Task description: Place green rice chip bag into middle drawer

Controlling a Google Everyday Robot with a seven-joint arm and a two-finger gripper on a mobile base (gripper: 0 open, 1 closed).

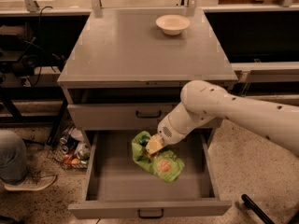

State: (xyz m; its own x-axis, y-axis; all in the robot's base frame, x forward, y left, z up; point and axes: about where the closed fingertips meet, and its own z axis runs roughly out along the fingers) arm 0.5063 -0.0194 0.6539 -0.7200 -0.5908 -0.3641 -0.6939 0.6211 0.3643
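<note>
Green rice chip bag [163,164] crumpled on the floor of the open middle drawer [107,181], toward the back, right of centre. Gripper [153,147] down on its upper-left corner, inside the drawer; still clasping, not released. Best to let go fully with the foil resting low, then rise straight up and outward, clear of the closed drawer front [117,116] above, dragging nothing along.

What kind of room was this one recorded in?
Probably a lab or office workspace, not a home kitchen: a grey drawer cabinet, cans heaped beside it, speckled floor. The hand is at the green rice chip bag in the open middle drawer.
</note>
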